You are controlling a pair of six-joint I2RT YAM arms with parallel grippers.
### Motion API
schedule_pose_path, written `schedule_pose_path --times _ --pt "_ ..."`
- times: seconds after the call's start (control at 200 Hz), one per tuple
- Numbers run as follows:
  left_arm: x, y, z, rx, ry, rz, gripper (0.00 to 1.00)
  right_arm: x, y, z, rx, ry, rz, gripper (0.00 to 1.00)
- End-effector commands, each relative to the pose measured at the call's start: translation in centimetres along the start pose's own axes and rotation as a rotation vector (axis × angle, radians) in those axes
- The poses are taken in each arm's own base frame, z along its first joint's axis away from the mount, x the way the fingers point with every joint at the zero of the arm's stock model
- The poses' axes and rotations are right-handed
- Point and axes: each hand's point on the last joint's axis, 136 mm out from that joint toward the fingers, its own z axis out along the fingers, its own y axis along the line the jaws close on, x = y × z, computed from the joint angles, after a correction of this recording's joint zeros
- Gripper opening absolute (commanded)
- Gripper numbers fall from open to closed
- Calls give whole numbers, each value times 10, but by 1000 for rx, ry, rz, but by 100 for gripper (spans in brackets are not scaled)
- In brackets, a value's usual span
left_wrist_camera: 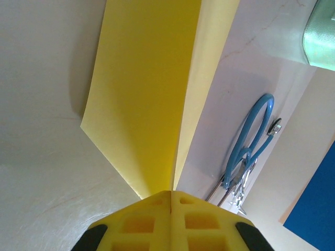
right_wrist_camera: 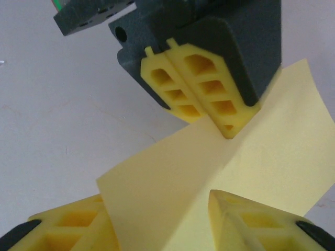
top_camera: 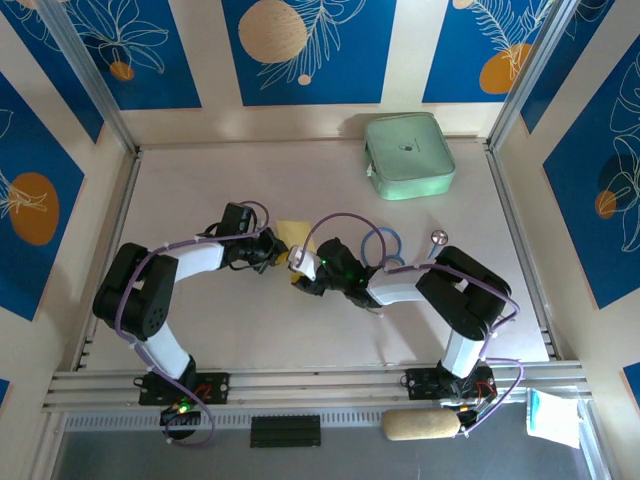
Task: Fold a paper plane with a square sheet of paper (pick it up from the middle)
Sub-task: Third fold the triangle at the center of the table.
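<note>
A: Where do we find the paper (top_camera: 293,236)?
B: At the table (top_camera: 200,330) centre, creased along a ridge, clamped in our left gripper (left_wrist_camera: 171,194).
A: And our right gripper (right_wrist_camera: 157,197)?
B: Jaws apart, straddling the paper.

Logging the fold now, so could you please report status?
Left jaws shut on folded yellow sheet. Right jaws open, straddling it. Blue stethoscope apart, nothing blocking.
</note>
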Motion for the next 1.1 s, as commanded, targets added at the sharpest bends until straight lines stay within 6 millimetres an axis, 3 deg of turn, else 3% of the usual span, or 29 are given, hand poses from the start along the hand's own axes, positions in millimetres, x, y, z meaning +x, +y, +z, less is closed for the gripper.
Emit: schedule_pose_path --times 0.0,0.24,0.48,0.615,0.77,0.93,1.096 --pt "1 0 1 -14 0 4 6 -26 -8 -12 32 -80 2 43" --pt "1 2 2 -18 1 3 7 -31 -6 -15 10 -94 24 33" --pt "1 0 0 -15 -5 6 10 -28 -1 -15 -35 -77 54 15" --pt "-1 6 -7 -48 -29 17 26 -28 3 -17 -81 -66 83 8" --pt "-14 19 -32 -134 -125 75 44 -27 14 -22 -173 -44 156 3" --pt "-22 -6 -54 -114 -197 208 49 -26 23 -26 -264 -10 267 0" --pt "-18 -22 -37 -66 -133 263 47 -24 30 -26 -339 23 378 0"
